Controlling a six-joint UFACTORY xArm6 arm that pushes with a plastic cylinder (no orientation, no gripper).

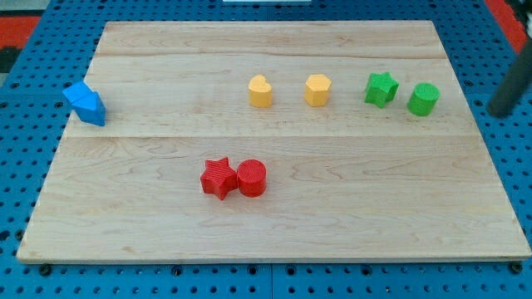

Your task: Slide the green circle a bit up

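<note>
The green circle (423,99) stands near the view's upper right of the wooden board (274,216). The green star (381,89) sits just to its left, close but apart. A dark rod comes in at the view's right edge, and my tip (499,110) sits off the board, to the right of the green circle and about level with it. A clear gap lies between my tip and the green circle.
A yellow heart (260,91) and a yellow hexagon (317,90) stand at top middle. A red star (219,178) touches a red circle (252,178) at lower middle. A blue block (86,103) sits at the board's left edge. Blue pegboard surrounds the board.
</note>
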